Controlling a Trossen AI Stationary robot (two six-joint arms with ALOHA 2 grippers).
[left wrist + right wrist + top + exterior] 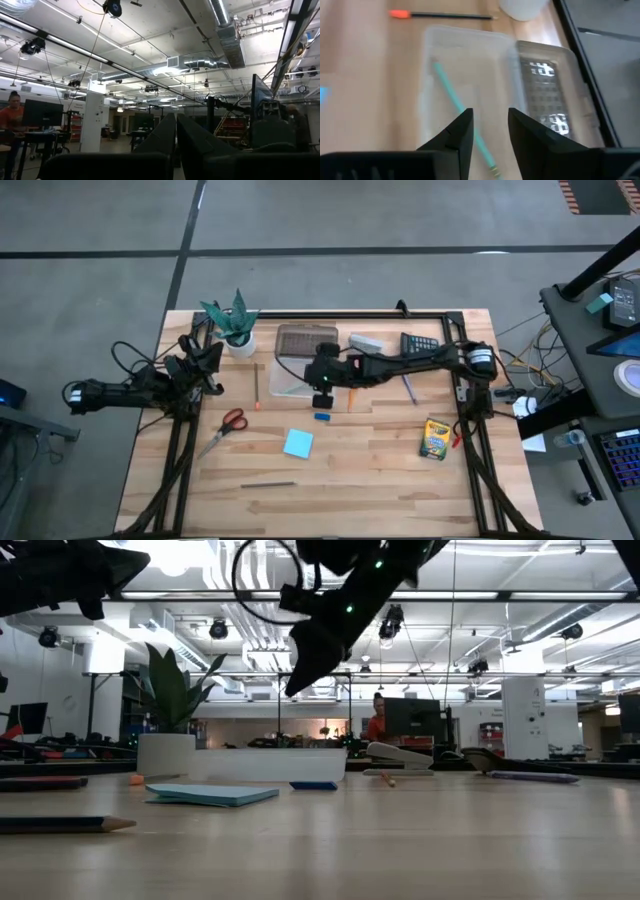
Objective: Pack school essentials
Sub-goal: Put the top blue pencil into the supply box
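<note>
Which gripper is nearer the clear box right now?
Right. The right gripper hangs just over the clear box, where a teal pen lies. The left gripper waits at the table's left edge, near the plant.

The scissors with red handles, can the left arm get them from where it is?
Probably yes. The red-handled scissors lie on bare table just in front of the left gripper, nothing between them. It is shut and raised, so it must open and lower.

Right arm stretched from the right edge across the far half of the desk, right hand point(490, 131) raised clear of the surface, tilted downward, fingers slightly parted, nothing between them. Left arm folded at the left edge, left hand point(176, 131) closed, pointing level outward.
</note>
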